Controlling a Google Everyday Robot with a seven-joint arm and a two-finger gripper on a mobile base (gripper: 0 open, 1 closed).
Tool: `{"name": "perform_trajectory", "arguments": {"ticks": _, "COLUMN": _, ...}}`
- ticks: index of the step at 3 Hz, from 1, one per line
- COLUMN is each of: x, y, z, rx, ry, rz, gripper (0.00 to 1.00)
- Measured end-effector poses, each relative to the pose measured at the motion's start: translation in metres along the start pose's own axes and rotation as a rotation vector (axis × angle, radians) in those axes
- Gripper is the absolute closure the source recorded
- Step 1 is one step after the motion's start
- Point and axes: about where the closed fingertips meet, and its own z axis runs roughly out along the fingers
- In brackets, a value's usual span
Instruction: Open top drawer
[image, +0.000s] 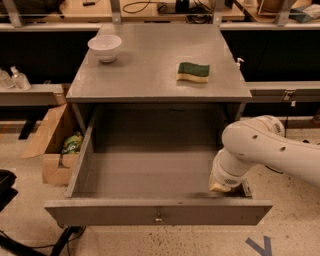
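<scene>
My gripper (223, 186) sits in the front right corner of the top drawer (150, 172), just behind its crosswise front panel with the knob (159, 218) at mid-panel; the drawer stands far out from under the counter (150, 75), and I cannot tell whether the gripper is open or closed.

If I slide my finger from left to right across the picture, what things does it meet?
Cardboard box → white bowl → drawer knob → green-and-yellow sponge → gripper, down inside the open top drawer at its right front corner.
</scene>
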Motion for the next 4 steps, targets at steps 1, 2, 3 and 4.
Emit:
{"name": "perform_trajectory", "arguments": {"ticks": 1, "x": 0.0037, "y": 0.049, "z": -0.01, "rx": -0.04, "ry": 0.01, "rz": 0.051, "gripper": 1.0}}
{"name": "perform_trajectory", "arguments": {"ticks": 2, "x": 0.0033, "y": 0.048, "z": -0.0099, "rx": -0.04, "ry": 0.01, "rz": 0.051, "gripper": 1.0}}
{"name": "perform_trajectory", "arguments": {"ticks": 3, "x": 0.0035, "y": 0.0484, "z": -0.0105, "rx": -0.039, "ry": 0.012, "rz": 0.051, "gripper": 0.83}}
{"name": "perform_trajectory", "arguments": {"ticks": 4, "x": 0.0037, "y": 0.0488, "z": -0.0111, "rx": -0.038, "ry": 0.013, "rz": 0.05, "gripper": 0.59}}
